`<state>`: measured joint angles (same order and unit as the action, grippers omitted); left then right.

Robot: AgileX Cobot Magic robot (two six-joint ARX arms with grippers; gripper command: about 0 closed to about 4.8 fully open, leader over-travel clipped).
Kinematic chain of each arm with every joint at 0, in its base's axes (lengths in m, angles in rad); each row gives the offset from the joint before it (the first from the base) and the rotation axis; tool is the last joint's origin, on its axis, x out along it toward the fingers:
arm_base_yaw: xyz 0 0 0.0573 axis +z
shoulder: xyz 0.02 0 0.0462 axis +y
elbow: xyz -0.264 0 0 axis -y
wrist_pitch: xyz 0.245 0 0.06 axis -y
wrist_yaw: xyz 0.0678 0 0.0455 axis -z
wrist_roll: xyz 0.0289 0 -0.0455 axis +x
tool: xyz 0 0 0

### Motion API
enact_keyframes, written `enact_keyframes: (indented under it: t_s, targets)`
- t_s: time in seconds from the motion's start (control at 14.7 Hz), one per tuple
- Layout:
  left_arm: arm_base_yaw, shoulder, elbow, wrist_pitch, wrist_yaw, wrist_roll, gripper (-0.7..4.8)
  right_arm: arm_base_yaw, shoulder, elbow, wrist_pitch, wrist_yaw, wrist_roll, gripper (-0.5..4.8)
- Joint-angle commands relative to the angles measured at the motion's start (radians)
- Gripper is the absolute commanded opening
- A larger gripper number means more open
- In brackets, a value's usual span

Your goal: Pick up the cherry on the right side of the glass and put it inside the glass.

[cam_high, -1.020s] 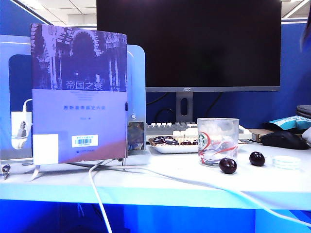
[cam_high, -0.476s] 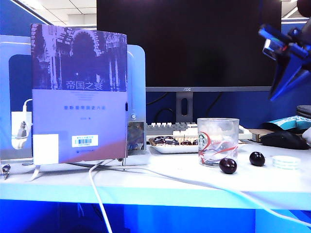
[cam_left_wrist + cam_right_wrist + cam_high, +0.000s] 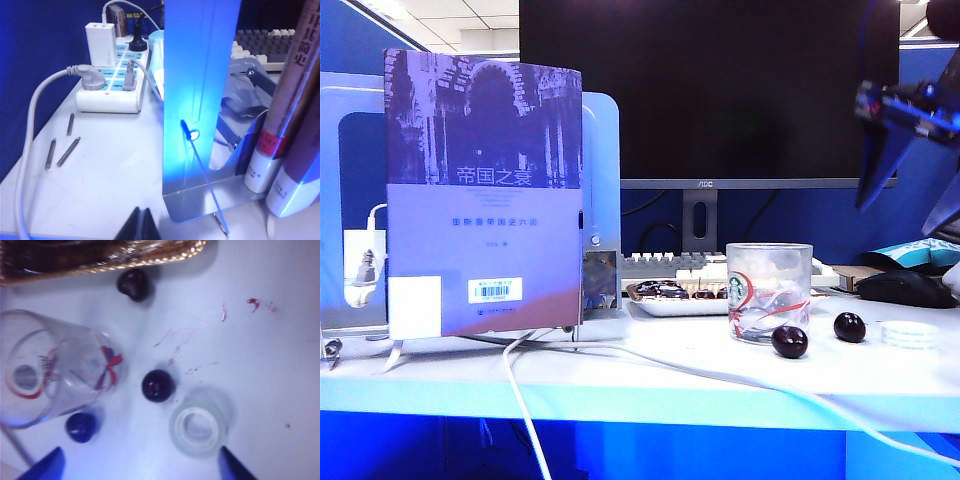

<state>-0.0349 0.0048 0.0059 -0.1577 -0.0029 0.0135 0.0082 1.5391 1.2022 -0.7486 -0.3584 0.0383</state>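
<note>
Right gripper [image 3: 910, 170] at upper right of exterior view, in the air above the table, fingers spread wide, empty. The cherry [image 3: 849, 327] sits on the white table [image 3: 620, 375], right of the glass [image 3: 768, 292], apart from it. Another cherry [image 3: 789, 342] lies in front of the glass. Left gripper [image 3: 142, 225] low by a metal bookend [image 3: 200, 100], fingers together.

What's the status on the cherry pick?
Right gripper open, above the cherry. Left gripper shut, parked by the bookend, away from the work. Cherry on the table right of the glass, untouched. Tape roll close beside it.
</note>
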Motion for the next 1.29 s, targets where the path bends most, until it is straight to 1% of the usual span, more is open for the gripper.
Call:
enact_keyframes:
  t_s: [0.07, 0.2, 0.41, 0.61, 0.68, 0.88, 1.16, 1.29]
  targets:
    - [0.001, -0.003, -0.001, -0.012, 0.003, 0.005, -0.05, 0.027, 0.036, 0.003, 0.026, -0.003, -0.033, 4.04]
    - [0.001, -0.003, -0.001, -0.012, 0.003, 0.005, -0.05, 0.047, 0.068, 0.003, 0.036, 0.006, -0.040, 3.98]
    - [0.001, -0.003, -0.001, -0.012, 0.004, 0.005, -0.05, 0.069, 0.122, 0.003, 0.042, 0.047, -0.055, 3.98]
    - [0.001, -0.003, -0.001, -0.012, 0.004, 0.005, -0.05, 0.071, 0.154, 0.003, 0.054, 0.071, -0.067, 3.98]
    - [0.001, -0.003, -0.001, -0.012, 0.004, 0.005, -0.05, 0.071, 0.154, 0.003, 0.072, 0.080, -0.089, 3.98]
    - [0.001, -0.003, -0.001, -0.012, 0.004, 0.005, -0.05, 0.071, 0.159, 0.003, 0.102, 0.081, -0.096, 3.96]
    - [0.001, -0.003, -0.001, -0.012, 0.004, 0.005, -0.05, 0.077, 0.190, 0.003, 0.109, 0.121, -0.121, 3.94]
    - [0.001, -0.003, -0.001, -0.012, 0.004, 0.005, -0.05, 0.081, 0.203, 0.003, 0.109, 0.121, -0.122, 3.94]
